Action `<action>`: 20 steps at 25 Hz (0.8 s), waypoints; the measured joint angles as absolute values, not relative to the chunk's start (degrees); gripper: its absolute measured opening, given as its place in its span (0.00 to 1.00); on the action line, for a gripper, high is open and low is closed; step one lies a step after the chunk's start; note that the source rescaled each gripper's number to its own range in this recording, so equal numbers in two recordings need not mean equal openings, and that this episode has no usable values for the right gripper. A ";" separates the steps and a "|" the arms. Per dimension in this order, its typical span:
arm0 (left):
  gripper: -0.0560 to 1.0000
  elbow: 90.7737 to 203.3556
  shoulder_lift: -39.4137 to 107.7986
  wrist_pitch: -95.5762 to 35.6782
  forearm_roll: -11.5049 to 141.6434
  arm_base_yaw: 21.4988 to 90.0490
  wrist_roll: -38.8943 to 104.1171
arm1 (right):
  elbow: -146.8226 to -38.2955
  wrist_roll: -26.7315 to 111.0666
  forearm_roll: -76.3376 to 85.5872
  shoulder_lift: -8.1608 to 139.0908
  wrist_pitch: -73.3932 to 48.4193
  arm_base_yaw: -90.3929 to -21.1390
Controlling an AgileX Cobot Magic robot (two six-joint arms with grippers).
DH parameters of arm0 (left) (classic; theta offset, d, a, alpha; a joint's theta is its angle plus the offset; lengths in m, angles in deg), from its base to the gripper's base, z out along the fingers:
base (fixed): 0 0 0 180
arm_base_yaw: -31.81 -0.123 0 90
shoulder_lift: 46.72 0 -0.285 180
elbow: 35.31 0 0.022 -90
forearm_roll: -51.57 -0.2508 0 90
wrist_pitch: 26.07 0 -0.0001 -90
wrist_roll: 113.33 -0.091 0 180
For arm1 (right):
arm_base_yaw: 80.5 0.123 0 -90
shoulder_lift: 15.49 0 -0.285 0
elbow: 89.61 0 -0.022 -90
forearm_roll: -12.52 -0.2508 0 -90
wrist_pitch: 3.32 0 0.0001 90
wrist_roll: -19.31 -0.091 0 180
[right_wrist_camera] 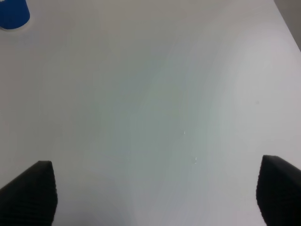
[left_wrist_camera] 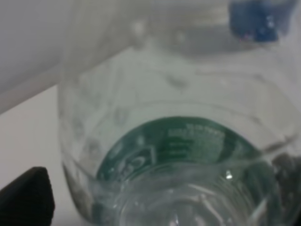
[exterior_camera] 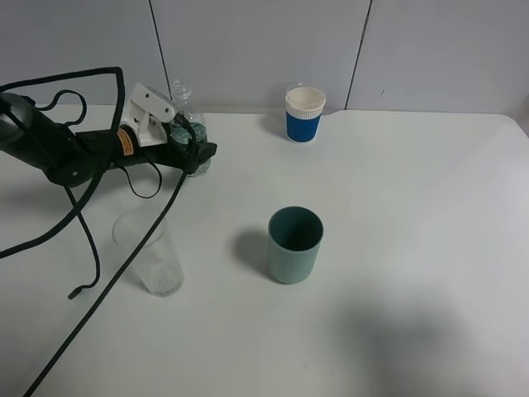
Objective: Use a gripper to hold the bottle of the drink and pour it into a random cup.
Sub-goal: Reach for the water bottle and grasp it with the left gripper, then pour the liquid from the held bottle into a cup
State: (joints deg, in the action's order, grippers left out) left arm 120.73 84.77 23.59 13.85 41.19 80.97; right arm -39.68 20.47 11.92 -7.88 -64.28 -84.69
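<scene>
Well, nearest of all stands a clear tumbler (exterior_camera: 153,256), to the left of the teal-green cup (exterior_camera: 295,244) and a bit closer to the front. The teal-green cup stands upright in the middle of the white table (exterior_camera: 397,190).

Farther back and to the left of the cup stands the small clear drink bottle (exterior_camera: 183,99). It is upright on the table and has a dark green label. The left gripper (exterior_camera: 192,149) reaches in from the left, and its jaws are apart, one on each side of the bottle. In the left wrist view the bottle fills nearly the whole picture, and one black finger (left_wrist_camera: 28,197) sits just beside the bottle's wall with a thin gap.

Farthest back, behind the cup and near the wall, stands a blue paper cup (exterior_camera: 304,113) with a white rim.

The right gripper (right_wrist_camera: 155,197) shows only in its own wrist view. Its fingers (right_wrist_camera: 28,193) are wide apart over bare table and hold nothing.
</scene>
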 joint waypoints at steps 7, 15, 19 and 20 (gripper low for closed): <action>0.69 120.77 85.31 23.65 13.85 41.19 81.11 | -39.68 20.47 11.92 -7.88 -64.28 -84.69; 0.06 120.77 85.31 23.90 13.93 41.19 81.17 | -39.68 20.47 11.92 -7.88 -64.28 -84.69; 0.06 120.77 85.31 23.90 13.93 41.19 81.17 | -39.68 20.47 11.92 -7.88 -64.28 -84.69; 0.06 120.77 85.31 23.90 13.93 41.19 81.17 | -39.68 20.47 11.92 -7.88 -64.28 -84.69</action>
